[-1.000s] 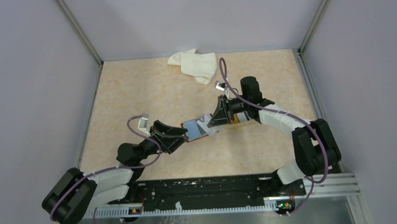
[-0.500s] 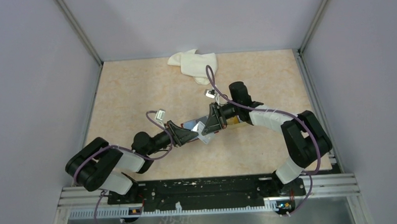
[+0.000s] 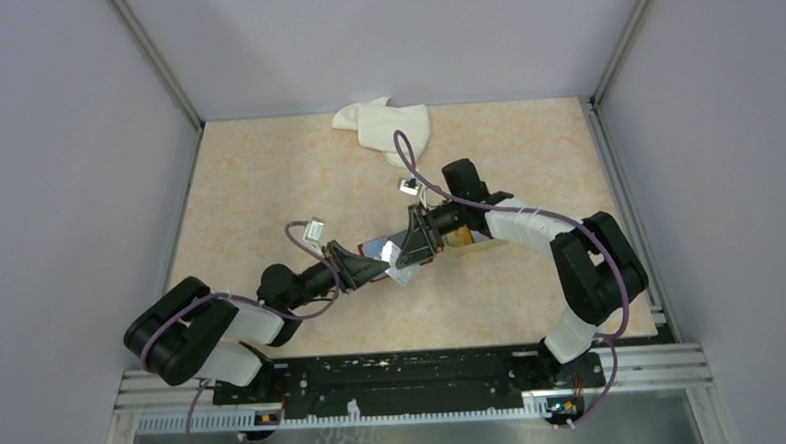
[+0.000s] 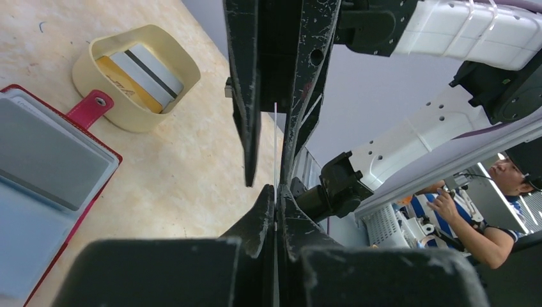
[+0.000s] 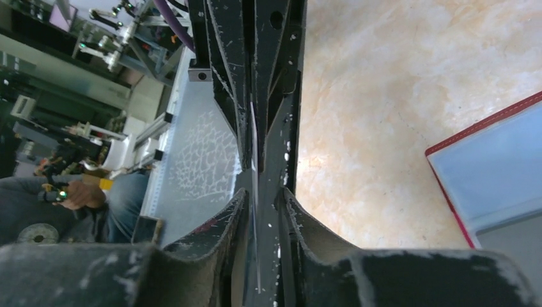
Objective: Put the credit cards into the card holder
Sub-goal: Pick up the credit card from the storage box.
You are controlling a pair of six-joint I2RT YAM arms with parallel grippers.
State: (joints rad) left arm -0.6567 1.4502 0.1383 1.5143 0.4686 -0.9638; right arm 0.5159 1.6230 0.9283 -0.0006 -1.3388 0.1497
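Note:
The dark red card holder [image 3: 376, 249] lies open on the table, its clear pockets up, and also shows in the left wrist view [image 4: 45, 160] and the right wrist view [image 5: 498, 166]. Just above it, a thin silver credit card [image 4: 275, 141] stands edge-on between both grippers. My left gripper [image 4: 276, 192] is shut on one end of the card. My right gripper [image 5: 259, 195] faces it from the other end, its jaws a little apart around the card's edge [image 5: 254, 141]. More credit cards [image 4: 137, 70] lie in the beige tray [image 4: 115, 112].
A white cloth [image 3: 385, 127] lies crumpled at the back of the table. The beige tray [image 3: 462, 239] sits right behind the right gripper [image 3: 413, 243]. The card holder's snap tab [image 4: 89, 109] points at the tray. Metal frame rails edge the table.
My left arm reached right to meet the right gripper, and its jaws closed on the card. The right jaws, shut on the card before, have parted. Both grippers then drifted slightly left.

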